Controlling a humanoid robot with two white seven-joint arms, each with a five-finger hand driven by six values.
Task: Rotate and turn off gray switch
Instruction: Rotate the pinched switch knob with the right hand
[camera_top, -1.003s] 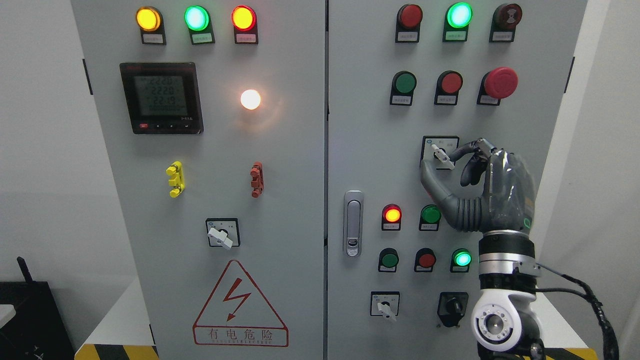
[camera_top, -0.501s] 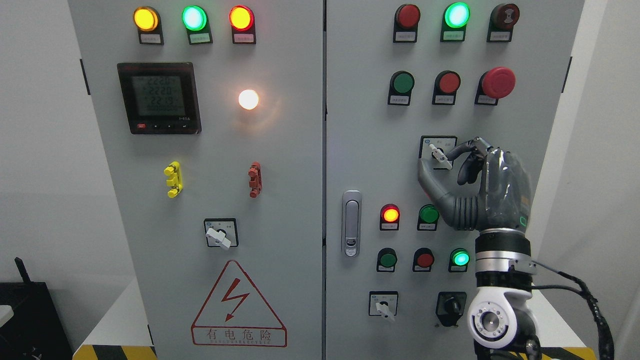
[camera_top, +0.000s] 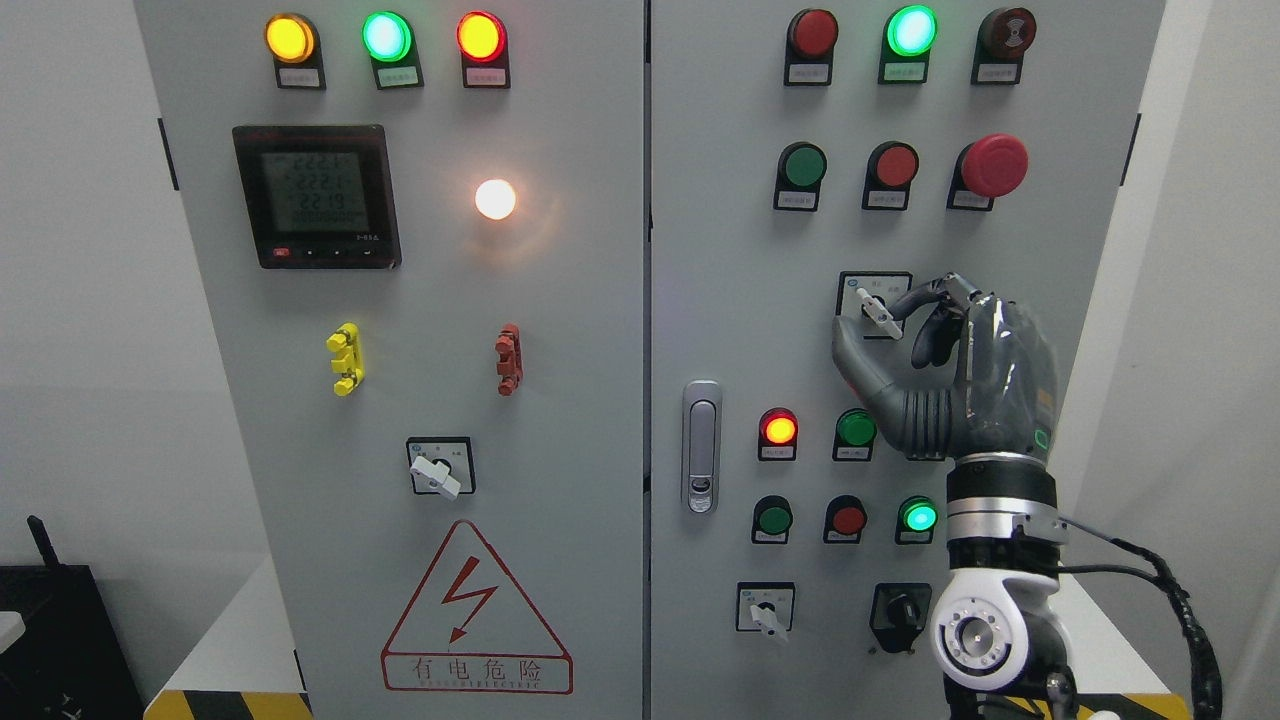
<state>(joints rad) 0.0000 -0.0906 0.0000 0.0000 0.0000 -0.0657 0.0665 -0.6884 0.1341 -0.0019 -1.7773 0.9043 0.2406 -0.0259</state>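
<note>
Plain white walls (camera_top: 70, 300) behind cabinet (camera_top: 560, 330)

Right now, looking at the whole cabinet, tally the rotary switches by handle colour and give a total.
Light gray handles: 3 (left-door switch; gray switch, pinched by the fingers of the right hand; lower right-door switch)
Black handles: 1 (black switch)
Total: 4
</note>
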